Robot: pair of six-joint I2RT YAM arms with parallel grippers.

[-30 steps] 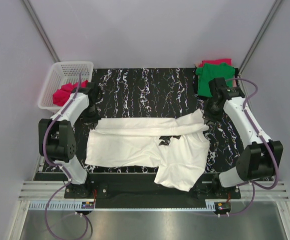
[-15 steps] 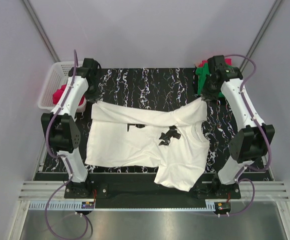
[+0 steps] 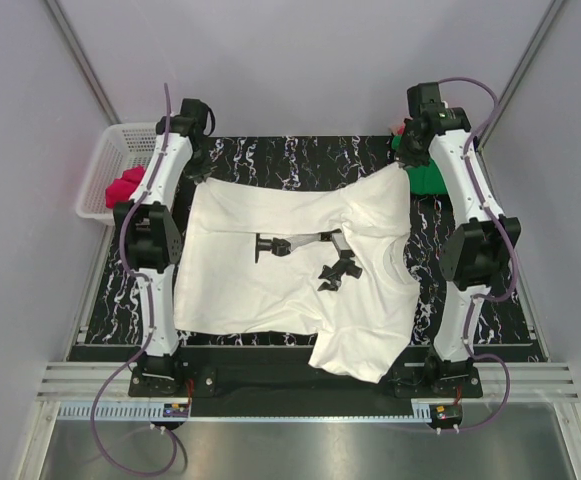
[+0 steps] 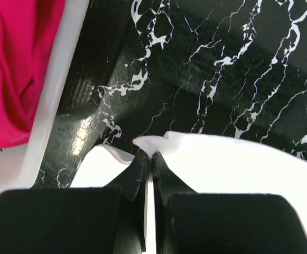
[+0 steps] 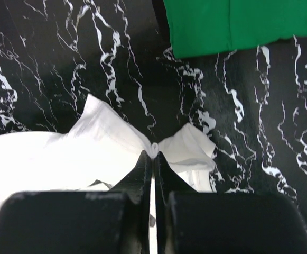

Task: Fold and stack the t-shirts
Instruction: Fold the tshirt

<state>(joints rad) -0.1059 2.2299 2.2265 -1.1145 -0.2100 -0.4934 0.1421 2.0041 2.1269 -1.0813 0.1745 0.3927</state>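
From above, the white t-shirt (image 3: 270,275) is seen spread on the dark tabletop (image 3: 300,160). Its two far corners are held by the left gripper (image 3: 196,180) and the right gripper (image 3: 406,172). The green t-shirt (image 3: 428,180) is laid at the far right corner, and the pinkish-red t-shirt (image 3: 123,188) is seen in the white basket (image 3: 105,150) (far left).

In the left wrist view, the left gripper is clamped on a white corner.

In the right wrist view, the right gripper is pinched on a bunched white corner.

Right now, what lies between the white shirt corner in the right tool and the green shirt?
Nothing but bare marbled table separates the white t-shirt from the green t-shirt, as the right wrist view shows.
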